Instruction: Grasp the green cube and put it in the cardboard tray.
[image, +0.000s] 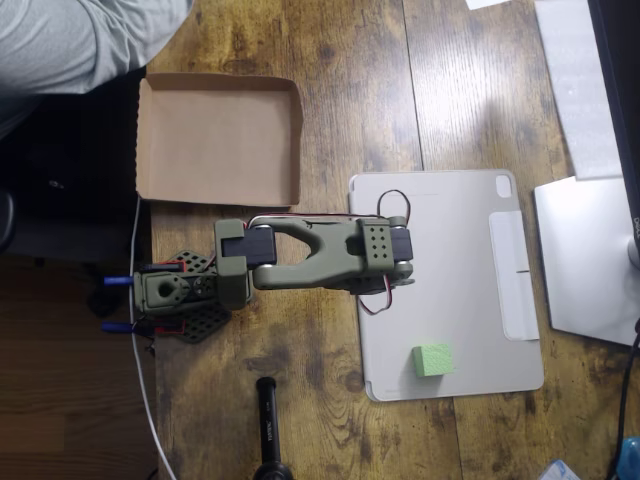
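Gripper hidden beneath olive arm (320, 255); jaw state unreadable.

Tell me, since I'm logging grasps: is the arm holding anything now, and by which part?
Nothing is held. The green cube lies alone on the grey tablet cover, apart from the arm; the gripper's jaws are hidden.

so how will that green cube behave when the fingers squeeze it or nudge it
The green cube looks matte and foam-like, so it is probably light and slightly squashy. Its flat faces suggest sliding rather than rolling. Resting on the smooth grey tablet cover, it may skid if pushed.

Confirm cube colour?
Light mint green; the green cube shows clearly in the overhead view.
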